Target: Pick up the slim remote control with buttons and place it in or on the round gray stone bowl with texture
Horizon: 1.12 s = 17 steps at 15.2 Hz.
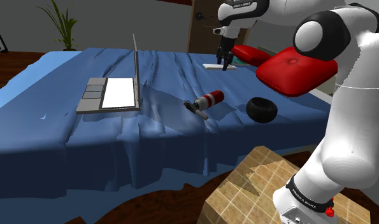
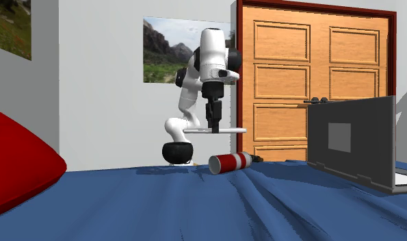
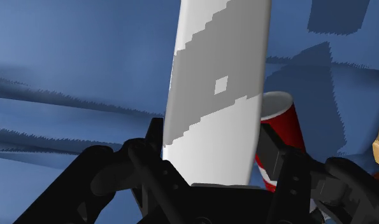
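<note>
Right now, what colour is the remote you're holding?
The remote is white with light grey patches; the wrist view shows it best.
</note>
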### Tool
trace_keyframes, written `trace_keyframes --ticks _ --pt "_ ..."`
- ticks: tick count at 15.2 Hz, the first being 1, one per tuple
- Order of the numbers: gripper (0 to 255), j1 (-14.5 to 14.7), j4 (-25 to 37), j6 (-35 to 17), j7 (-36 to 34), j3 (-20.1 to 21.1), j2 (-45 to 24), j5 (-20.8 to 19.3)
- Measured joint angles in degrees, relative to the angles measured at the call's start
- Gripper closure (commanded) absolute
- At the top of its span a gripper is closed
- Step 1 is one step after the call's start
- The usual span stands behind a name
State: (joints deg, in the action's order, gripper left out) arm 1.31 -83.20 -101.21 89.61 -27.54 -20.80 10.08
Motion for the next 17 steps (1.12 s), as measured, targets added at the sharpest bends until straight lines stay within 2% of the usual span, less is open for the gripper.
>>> trace_keyframes --ticks 4,8,12,17 --pt "255 2.61 -13.64 -4.04 -0.87 -1.18 10.69 -4.59" --pt "255 3.88 -24.87 -6.60 -2.84 -1.42 20.62 -9.47" --pt "255 3.57 -34.85 -7.41 -5.14 -0.84 30.92 -14.62" --pt "255 0.99 -45.68 -7.25 -6.52 0.04 42.75 -20.00"
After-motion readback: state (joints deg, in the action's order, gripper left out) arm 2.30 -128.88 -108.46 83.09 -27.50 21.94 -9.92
